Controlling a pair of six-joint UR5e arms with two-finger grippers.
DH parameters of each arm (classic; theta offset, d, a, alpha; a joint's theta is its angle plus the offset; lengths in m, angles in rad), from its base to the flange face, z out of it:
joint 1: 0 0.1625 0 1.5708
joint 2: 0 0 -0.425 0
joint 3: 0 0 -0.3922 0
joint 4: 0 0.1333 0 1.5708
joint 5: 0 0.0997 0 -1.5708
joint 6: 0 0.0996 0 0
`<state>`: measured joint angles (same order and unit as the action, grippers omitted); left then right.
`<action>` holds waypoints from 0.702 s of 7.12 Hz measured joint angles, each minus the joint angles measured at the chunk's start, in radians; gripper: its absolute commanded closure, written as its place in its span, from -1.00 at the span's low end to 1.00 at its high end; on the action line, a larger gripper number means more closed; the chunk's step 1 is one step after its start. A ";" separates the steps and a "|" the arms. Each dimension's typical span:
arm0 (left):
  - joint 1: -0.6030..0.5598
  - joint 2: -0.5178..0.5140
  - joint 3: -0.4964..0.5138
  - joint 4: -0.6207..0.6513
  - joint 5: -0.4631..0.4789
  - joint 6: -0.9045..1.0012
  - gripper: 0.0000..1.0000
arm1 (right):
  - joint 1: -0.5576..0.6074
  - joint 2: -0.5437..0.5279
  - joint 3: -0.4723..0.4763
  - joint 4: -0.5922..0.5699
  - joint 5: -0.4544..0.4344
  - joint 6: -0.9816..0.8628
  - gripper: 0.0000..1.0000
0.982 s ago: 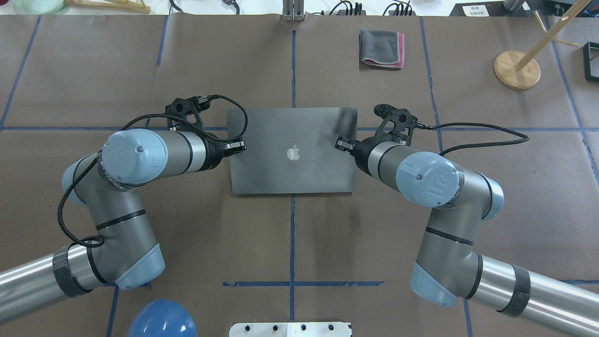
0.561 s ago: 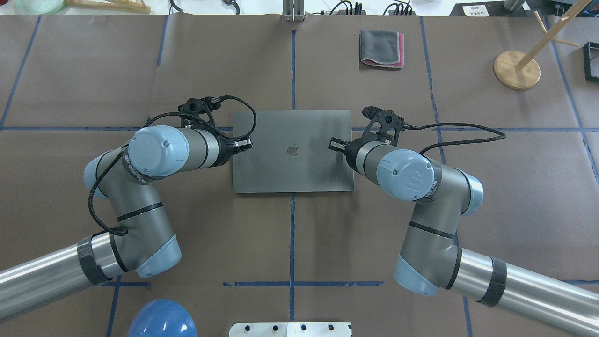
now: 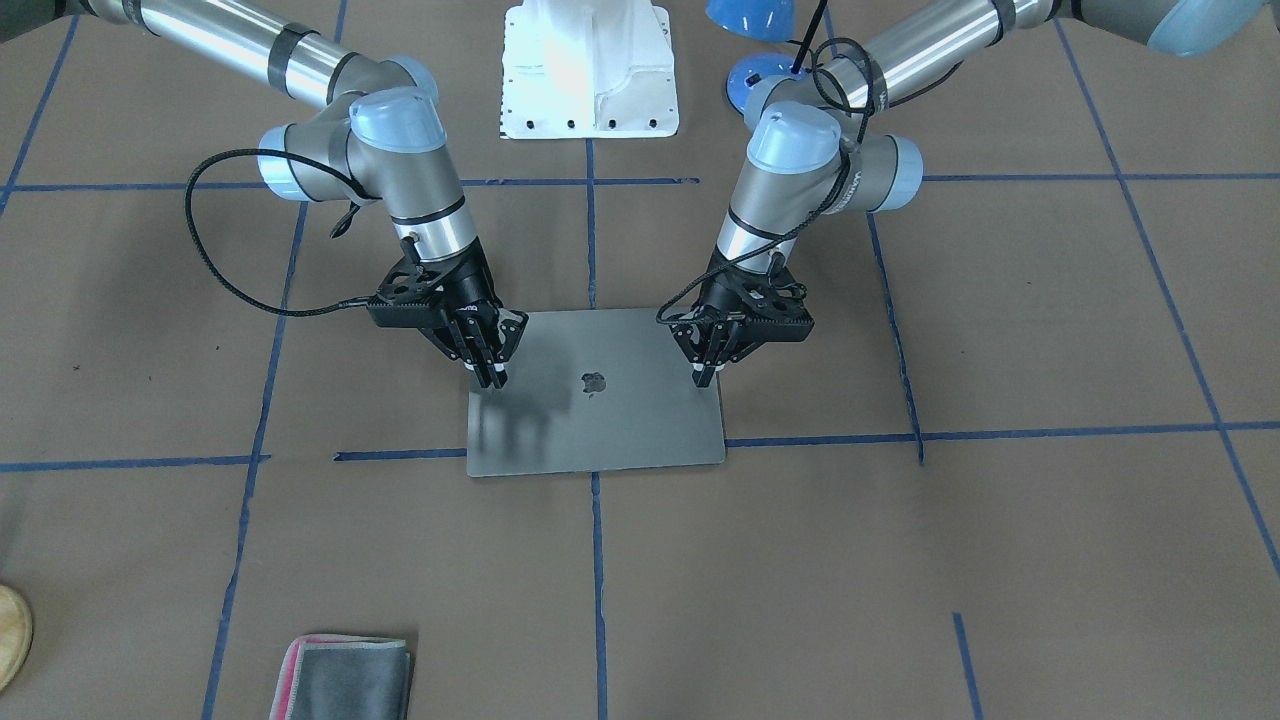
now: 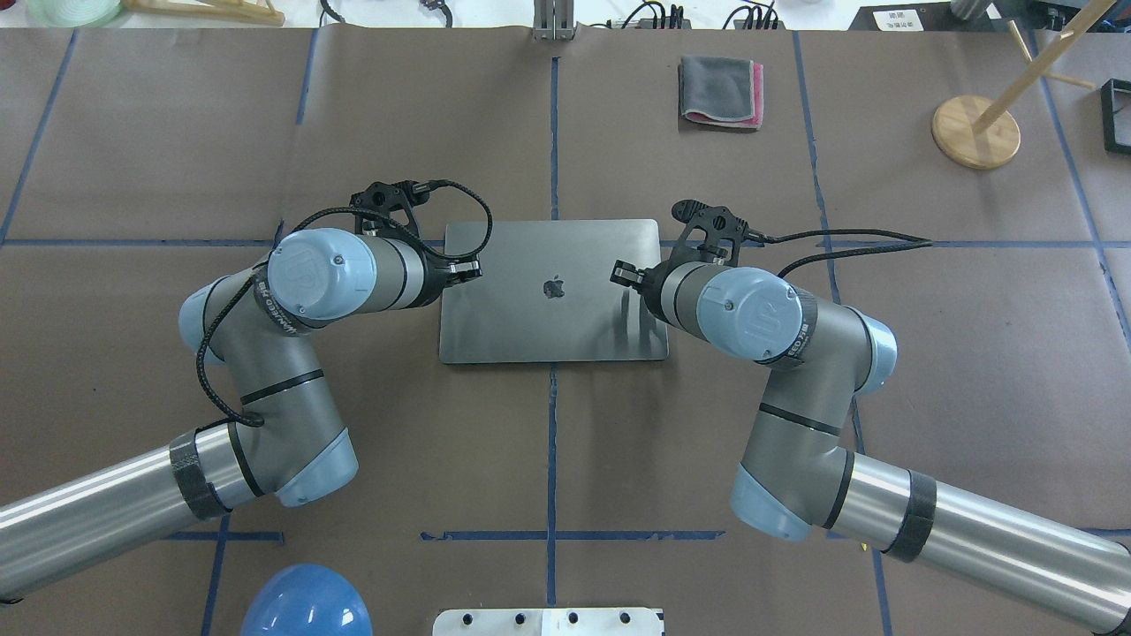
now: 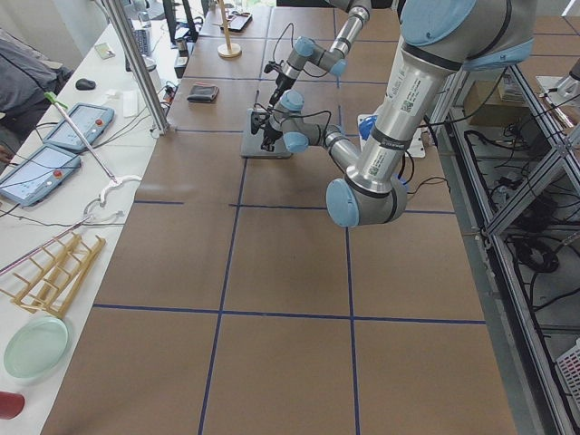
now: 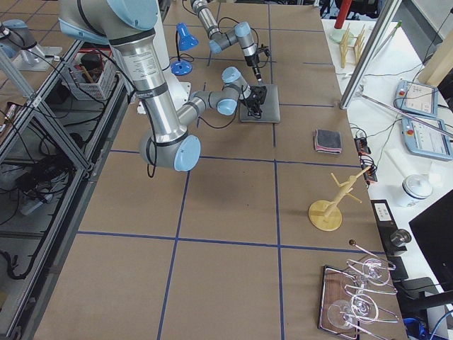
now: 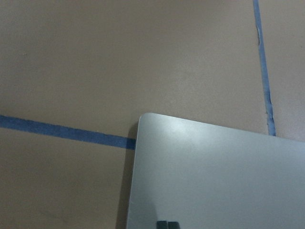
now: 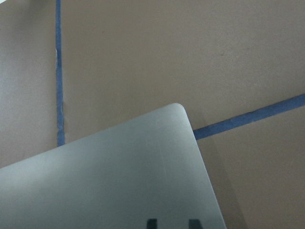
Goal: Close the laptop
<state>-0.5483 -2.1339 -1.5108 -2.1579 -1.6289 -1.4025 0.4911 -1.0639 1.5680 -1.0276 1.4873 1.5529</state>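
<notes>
The space-grey laptop (image 4: 552,327) lies shut and flat on the brown table, apple logo up; it also shows in the front view (image 3: 600,430). My left gripper (image 4: 468,269) is shut, its tips on the lid near the laptop's left edge (image 3: 705,378). My right gripper (image 4: 621,272) has its tips a little apart and rests on the lid near the right edge (image 3: 491,378). The left wrist view shows a rounded lid corner (image 7: 214,181) and touching fingertips (image 7: 162,224). The right wrist view shows the other corner (image 8: 119,181) and separated fingertips (image 8: 151,222).
A folded grey-pink cloth (image 4: 720,91) lies at the far side of the table. A wooden stand (image 4: 975,131) is at the far right. A blue dome (image 4: 305,605) and a white base plate (image 4: 548,621) sit at the near edge.
The lid has come down from slightly raised to flat. Both grippers have moved inward over the lid and down with it.
</notes>
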 measured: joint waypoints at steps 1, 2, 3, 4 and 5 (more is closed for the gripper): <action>-0.005 0.001 -0.002 0.009 -0.021 0.005 -0.99 | 0.009 0.001 0.009 -0.029 0.029 -0.002 -0.99; -0.009 0.004 -0.004 0.020 -0.034 0.009 -0.99 | 0.016 0.000 0.028 -0.068 0.056 -0.008 -0.99; -0.017 0.009 -0.007 0.037 -0.056 0.017 -0.99 | 0.021 -0.001 0.055 -0.119 0.074 -0.027 -0.99; -0.029 0.015 -0.025 0.083 -0.094 0.036 -0.99 | 0.027 -0.003 0.090 -0.176 0.090 -0.060 -0.99; -0.041 0.028 -0.074 0.172 -0.129 0.068 -0.99 | 0.034 -0.006 0.129 -0.242 0.111 -0.094 -0.99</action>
<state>-0.5897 -2.1054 -1.5846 -1.9862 -1.7574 -1.3342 0.5253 -1.0700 1.6968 -1.2691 1.5979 1.4592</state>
